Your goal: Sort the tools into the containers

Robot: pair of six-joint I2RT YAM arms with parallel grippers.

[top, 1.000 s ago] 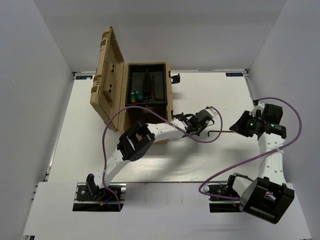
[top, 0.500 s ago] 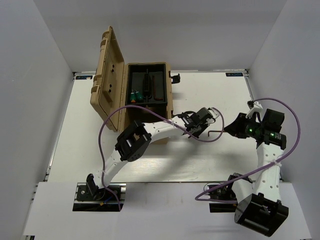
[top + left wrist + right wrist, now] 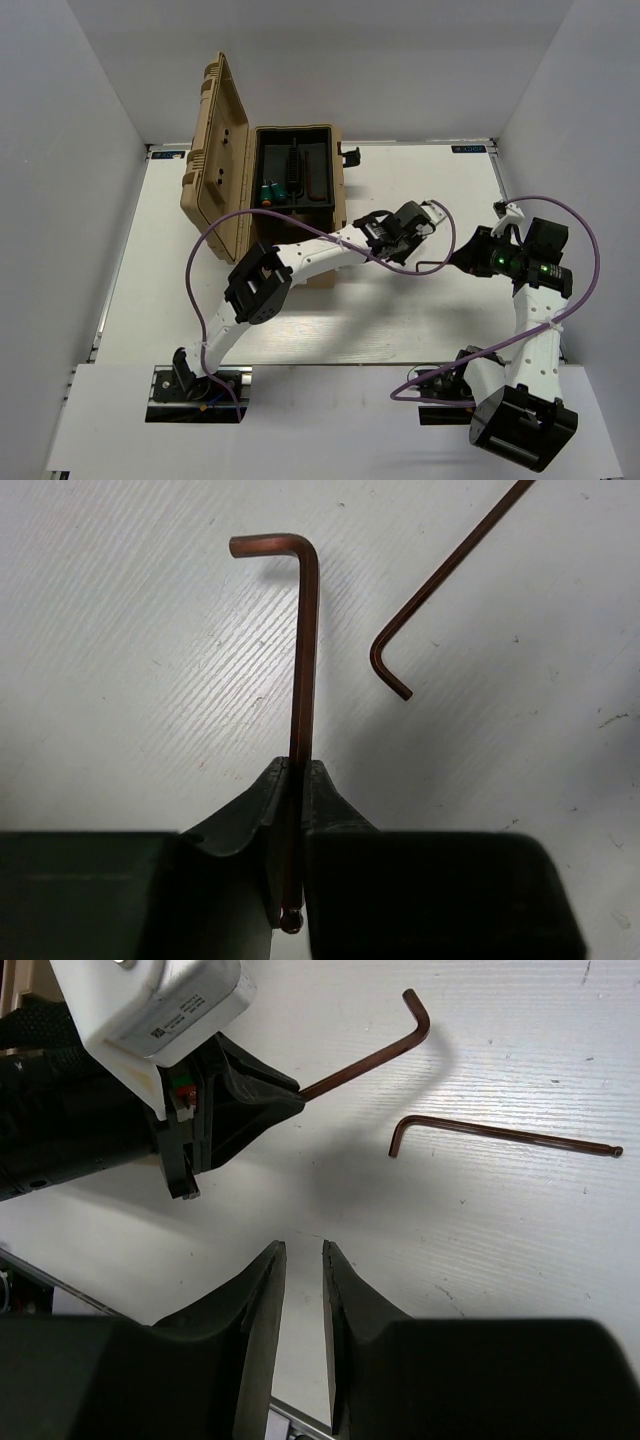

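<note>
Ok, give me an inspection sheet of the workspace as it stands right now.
Surface: white table, faint scuff marks.
Job's things: held hex key clamped by its long leg; loose hex key lies on the table beside it, apart; green screwdrivers sit in the open toolbox.
Clutter: nothing seen.
Grippers: left pincer shut on the held hex key; right pincer open by a narrow gap, empty, facing both keys.
Cables: purple cables loop off both arms.
Surroundings: plain white walls on three sides.
</note>
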